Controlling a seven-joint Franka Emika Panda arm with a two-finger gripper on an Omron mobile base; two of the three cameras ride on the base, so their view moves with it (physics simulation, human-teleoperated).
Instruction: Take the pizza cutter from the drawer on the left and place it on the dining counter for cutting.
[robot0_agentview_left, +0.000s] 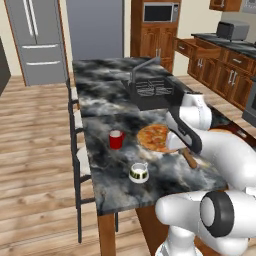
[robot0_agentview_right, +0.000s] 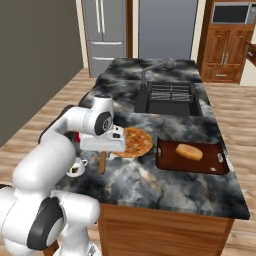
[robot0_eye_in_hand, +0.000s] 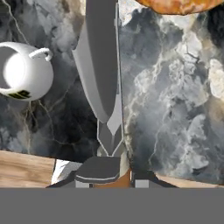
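Observation:
My gripper (robot0_eye_in_hand: 109, 177) is shut on the pizza cutter (robot0_eye_in_hand: 103, 70), whose grey wheel stands edge-on ahead of the fingertips. The brown handle (robot0_agentview_left: 189, 159) sticks out of the hand toward the near edge of the dining counter (robot0_agentview_left: 100, 100), just beside the round orange pizza (robot0_agentview_left: 154, 137). From the right side the gripper (robot0_agentview_right: 103, 151) hangs low over the counter (robot0_agentview_right: 150, 185), and the handle (robot0_agentview_right: 102, 162) points down out of it. Whether the wheel touches the stone I cannot tell. The drawer (robot0_agentview_left: 192, 48) stands pulled open at the far right wall cabinets.
A white mug (robot0_agentview_left: 138, 173) and a red cup (robot0_agentview_left: 116, 139) stand left of the pizza. A brown tray (robot0_agentview_right: 167, 161) holding a bread roll (robot0_agentview_right: 189, 151) lies right of it. The sink (robot0_agentview_right: 170, 100) with its faucet is farther back. Stools line the counter's left side.

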